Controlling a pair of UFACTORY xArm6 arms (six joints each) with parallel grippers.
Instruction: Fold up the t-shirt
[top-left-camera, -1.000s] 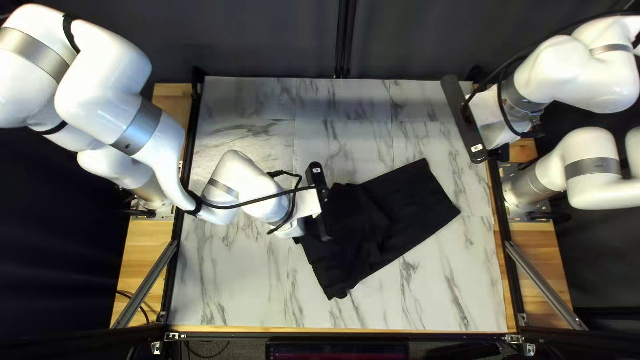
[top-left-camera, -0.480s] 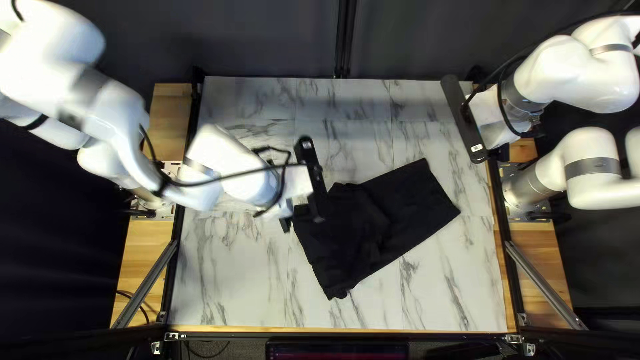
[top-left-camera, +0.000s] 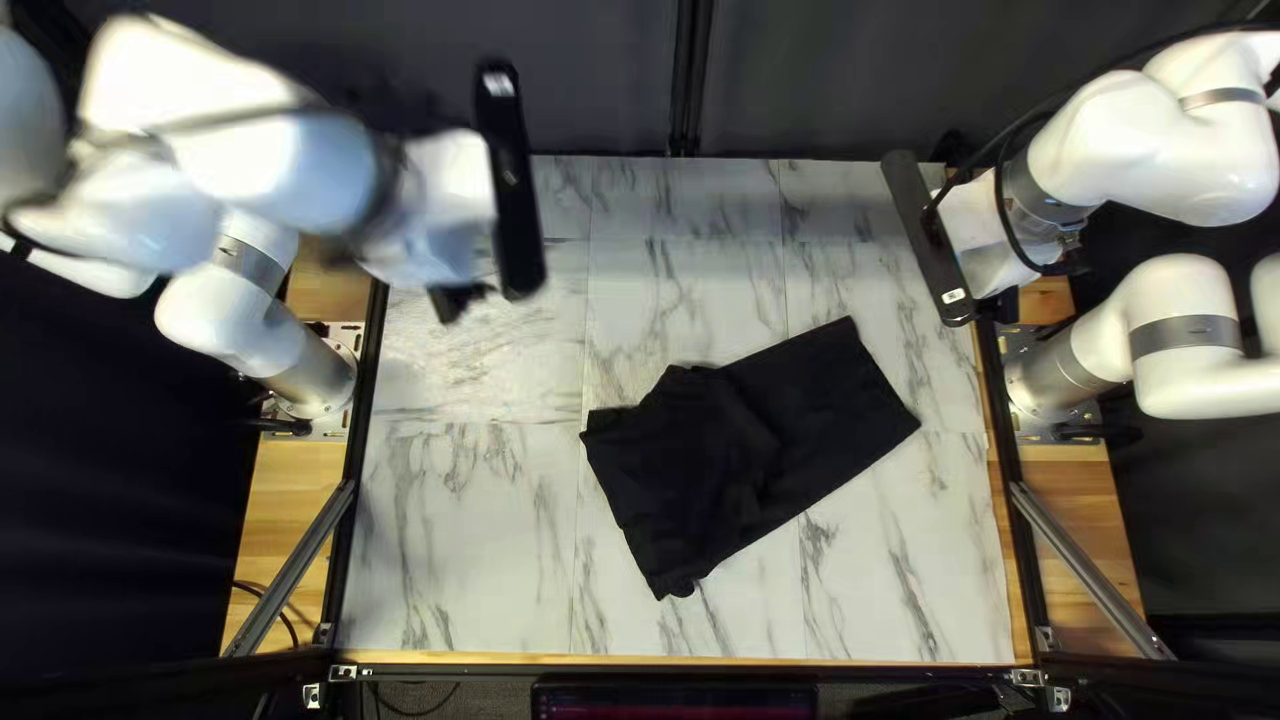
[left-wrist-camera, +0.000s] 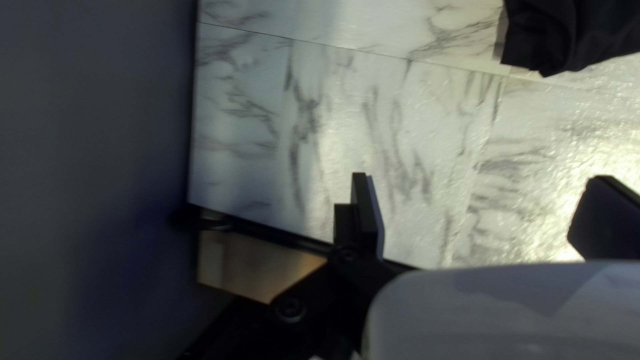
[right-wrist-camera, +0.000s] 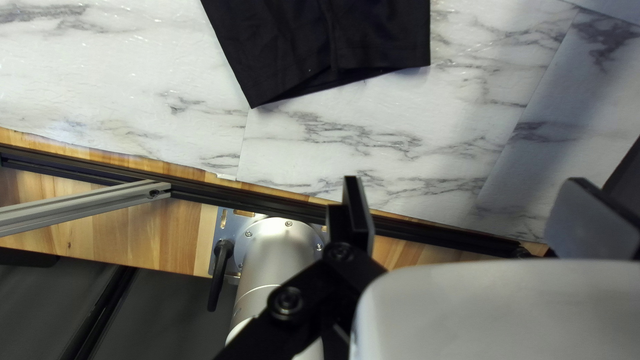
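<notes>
Above the counter's (top-left-camera: 454,547) far-left corner, left tool (top-left-camera: 514,200) wide open, holding nothing. Right tool (top-left-camera: 930,240), by far-right corner, likewise. Black t-shirt (top-left-camera: 747,454) bunched near counter centre, toward near edge.

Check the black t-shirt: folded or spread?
Partly folded: the black t-shirt forms a straight-edged band at one end, with layers showing at its edge, but lies rumpled at the other.

The table (top-left-camera: 467,574) has a white, grey-veined top crossed by thin seams. On it lies the black t-shirt (top-left-camera: 827,427), rumpled at one end and flatter toward the table's right edge.
</notes>
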